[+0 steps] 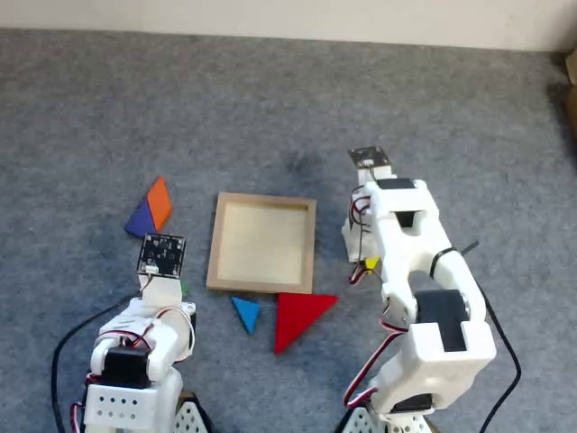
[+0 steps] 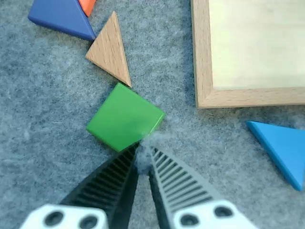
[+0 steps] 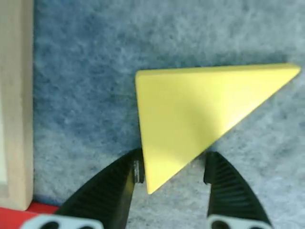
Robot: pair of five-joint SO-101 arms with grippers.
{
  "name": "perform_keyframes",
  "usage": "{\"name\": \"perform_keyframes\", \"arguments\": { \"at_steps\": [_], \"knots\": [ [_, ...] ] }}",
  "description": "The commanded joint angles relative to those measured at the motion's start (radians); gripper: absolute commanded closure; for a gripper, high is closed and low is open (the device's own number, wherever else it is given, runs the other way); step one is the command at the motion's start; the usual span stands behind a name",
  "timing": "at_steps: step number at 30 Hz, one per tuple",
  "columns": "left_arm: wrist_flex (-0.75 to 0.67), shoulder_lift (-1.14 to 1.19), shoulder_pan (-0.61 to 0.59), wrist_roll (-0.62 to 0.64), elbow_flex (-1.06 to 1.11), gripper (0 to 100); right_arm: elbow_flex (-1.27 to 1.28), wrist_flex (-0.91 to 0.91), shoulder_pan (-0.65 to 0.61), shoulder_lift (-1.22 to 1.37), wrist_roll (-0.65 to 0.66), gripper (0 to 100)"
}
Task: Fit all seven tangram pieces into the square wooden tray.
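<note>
Right gripper (image 3: 174,164): jaws apart, straddling the sharp tip of the yellow triangle (image 3: 190,109) at lower centre of the right wrist view. One finger sits at the piece's edge, the other just short of it. The piece lies flat on the grey counter (image 3: 190,28), near the tray (image 3: 16,95) rim at frame left.

Judgement: a tapering tip is a poor hold. Advance over the wider body before closing, or the piece may twist or squirt out.

Left gripper (image 2: 143,152): fingers nearly together, empty, tips at a corner of the green square (image 2: 125,117). Beyond it lies the wooden triangle (image 2: 110,50).

The tray holds no pieces; all seven are outstanding.
</note>
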Motion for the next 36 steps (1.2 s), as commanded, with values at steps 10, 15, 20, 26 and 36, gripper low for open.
{"name": "perform_keyframes", "arguments": {
  "at_steps": [10, 15, 20, 26, 36],
  "knots": [
    [0.006, -0.008, 0.001, 0.005, 0.021, 100, -0.292, 0.179, 0.018, 0.016, -0.256, 63.2],
    [0.006, -0.008, 0.001, 0.005, 0.021, 100, -0.297, 0.102, -0.01, 0.016, -0.341, 63.2],
    [0.006, -0.008, 0.001, 0.005, 0.021, 100, -0.295, -0.007, -0.025, 0.019, -0.382, 63.2],
    [0.006, -0.008, 0.001, 0.005, 0.021, 100, -0.302, -0.016, -0.056, 0.022, -0.394, 63.2],
    [0.006, -0.008, 0.001, 0.005, 0.021, 100, -0.426, -0.015, -0.022, 0.243, -0.394, 63.2]
  ]
}}
